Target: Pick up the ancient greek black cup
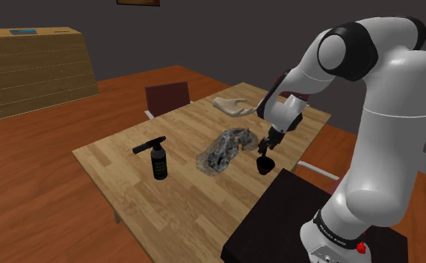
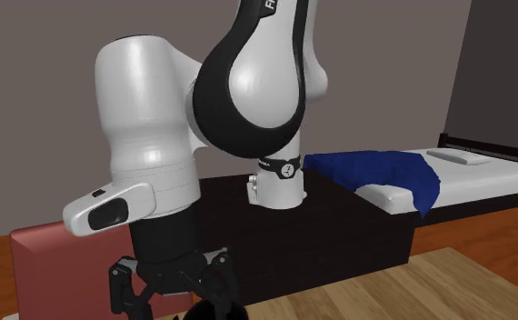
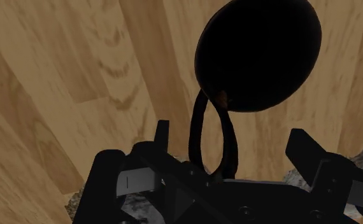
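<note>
Far out at 9 o'clock in the shoulder view, a slatted chest (image 1: pixel 32 71) of pale wooden planks carries a small flat blue thing (image 1: pixel 23 31); any marking on it is too small to read. The tabletop (image 1: pixel 181 198) is light wood with a plain streaked grain. On it, left to right: a matte black spray bottle (image 1: pixel 159 161), cylindrical, its trigger head pointing to 9 o'clock; a grey crumpled lump (image 1: pixel 223 149), mottled and irregular; and at the lump's 12 o'clock, near the far edge, a smooth beige curved thing (image 1: pixel 231 106). A dark red chair back (image 1: pixel 167 97) stands behind the tabletop at the bottle's 12 o'clock.

The black cup (image 1: pixel 264 166) is at the lump's 3 o'clock, just beside it, near the tabletop edge that faces the black stand (image 1: pixel 279 224). It is plain black with no visible pattern, round-bowled, with a thin tall loop handle (image 3: pixel 212 137) rising from the rim. The pincer (image 1: pixel 267 152) hangs right above it; in the wrist view its fingers (image 3: pixel 162 130) stand apart with the loop between them, touching neither.

In the second exterior view the glossy white arm (image 2: pixel 148 118) bears lettering cut off at 12 o'clock, unreadable; at 3 o'clock a bed (image 2: pixel 484 177) carries a rumpled blue cloth (image 2: pixel 375 168)
</note>
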Robot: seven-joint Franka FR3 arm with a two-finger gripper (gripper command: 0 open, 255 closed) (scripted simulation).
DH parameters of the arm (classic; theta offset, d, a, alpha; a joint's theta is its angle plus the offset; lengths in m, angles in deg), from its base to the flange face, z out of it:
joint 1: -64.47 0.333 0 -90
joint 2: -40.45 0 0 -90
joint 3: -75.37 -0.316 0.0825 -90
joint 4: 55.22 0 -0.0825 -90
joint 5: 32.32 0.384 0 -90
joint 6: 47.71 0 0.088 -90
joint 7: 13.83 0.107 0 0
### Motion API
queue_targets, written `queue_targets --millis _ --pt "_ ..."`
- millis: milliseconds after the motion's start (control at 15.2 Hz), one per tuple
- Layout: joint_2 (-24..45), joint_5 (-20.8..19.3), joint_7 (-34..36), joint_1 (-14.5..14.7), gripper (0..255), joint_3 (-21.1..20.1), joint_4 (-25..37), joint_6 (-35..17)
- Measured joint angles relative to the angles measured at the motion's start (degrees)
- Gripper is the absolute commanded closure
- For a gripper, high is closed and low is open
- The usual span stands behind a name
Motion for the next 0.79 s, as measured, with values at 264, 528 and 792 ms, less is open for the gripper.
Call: queue_targets --millis 264,528,792 --pt "2.64 4.35 -3.48 -1.79 255 -2.41 1.15 -0.55" --pt "2.78 4.62 -3.71 -1.92 255 -2.54 1.25 -0.58" --pt "2.79 4.63 -3.71 -1.92 255 -2.55 1.26 -0.59"
